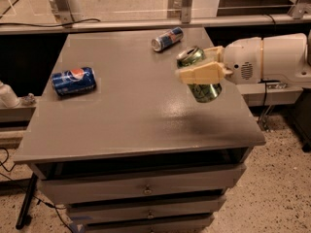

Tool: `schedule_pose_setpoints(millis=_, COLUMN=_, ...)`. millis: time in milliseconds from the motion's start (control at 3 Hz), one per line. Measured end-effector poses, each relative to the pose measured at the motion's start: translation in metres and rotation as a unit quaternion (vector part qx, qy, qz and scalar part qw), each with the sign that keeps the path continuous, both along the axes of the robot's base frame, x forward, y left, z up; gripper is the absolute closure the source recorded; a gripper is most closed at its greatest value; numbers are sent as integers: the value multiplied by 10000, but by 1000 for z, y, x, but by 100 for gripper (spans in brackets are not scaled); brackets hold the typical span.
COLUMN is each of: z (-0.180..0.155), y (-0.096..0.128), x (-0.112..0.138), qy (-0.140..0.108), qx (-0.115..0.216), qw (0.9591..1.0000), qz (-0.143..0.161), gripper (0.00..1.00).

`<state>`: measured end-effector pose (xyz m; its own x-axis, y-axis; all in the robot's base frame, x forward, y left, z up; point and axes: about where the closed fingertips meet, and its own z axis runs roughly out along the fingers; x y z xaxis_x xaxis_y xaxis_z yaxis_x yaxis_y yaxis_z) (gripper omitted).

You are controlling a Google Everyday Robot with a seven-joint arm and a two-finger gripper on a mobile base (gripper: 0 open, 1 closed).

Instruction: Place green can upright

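Observation:
The green can (pixel 206 92) is held in the air above the right part of the grey table (pixel 131 115), close to upright and leaning a little, its silver top (pixel 190 56) pointing up and to the left. My gripper (pixel 198 72) reaches in from the right on a white arm (pixel 272 59) and is shut on the can's middle, with a cream finger (pixel 201 74) across its front. The can's shadow falls on the tabletop below it.
A blue Pepsi can (pixel 73 80) lies on its side at the table's left. A slim blue-and-silver Red Bull can (pixel 166 38) lies on its side near the far edge. Drawers sit under the tabletop. A metal rail runs behind the table.

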<state>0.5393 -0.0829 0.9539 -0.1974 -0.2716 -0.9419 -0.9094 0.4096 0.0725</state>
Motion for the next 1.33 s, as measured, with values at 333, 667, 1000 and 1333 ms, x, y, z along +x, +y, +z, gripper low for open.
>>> schedule_pose_setpoints(millis=333, z=-5, y=-3, x=-5, qy=-5, qx=165, qw=9999, qz=-40, gripper=100)
schedule_pose_setpoints(millis=667, z=-8, y=-12, x=-1, qy=-276, qx=811, qw=9962, qz=-165, gripper=100)
schedule_pose_setpoints(millis=1000, z=-6, y=-24, x=11, qy=-725, qx=1376, qw=9877, qz=-140, gripper=100)
schedule_pose_setpoints(millis=1333, z=-12, y=-37, x=23, qy=-1044, qx=1721, qw=9795, qz=-14, gripper=100)
